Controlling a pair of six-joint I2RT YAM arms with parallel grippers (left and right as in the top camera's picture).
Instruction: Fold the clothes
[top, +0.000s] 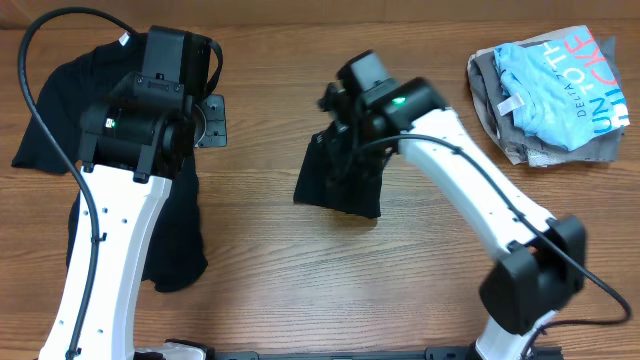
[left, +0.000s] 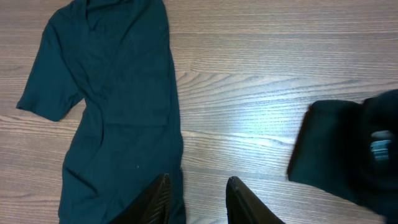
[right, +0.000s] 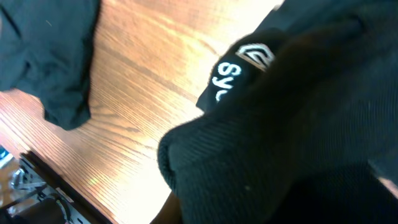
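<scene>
One black shirt (top: 340, 185) in right claw (top: 343, 140), lighter folded pile (top: 548, 95) well apart

A wood-grain table (top: 260, 250) carries a black shirt (left: 118, 106) spread flat just left of the left gripper (left: 197, 182); a bunched black shirt (top: 335, 185) sits at the right gripper (top: 350, 115); grey and blue folded clothes (top: 545, 95) lie well to its right.

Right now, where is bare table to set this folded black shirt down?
Bare wood lies between the spread black shirt and the folded black shirt in the right pincer, and between that and the folded pile far right. Left side is crowded.
</scene>
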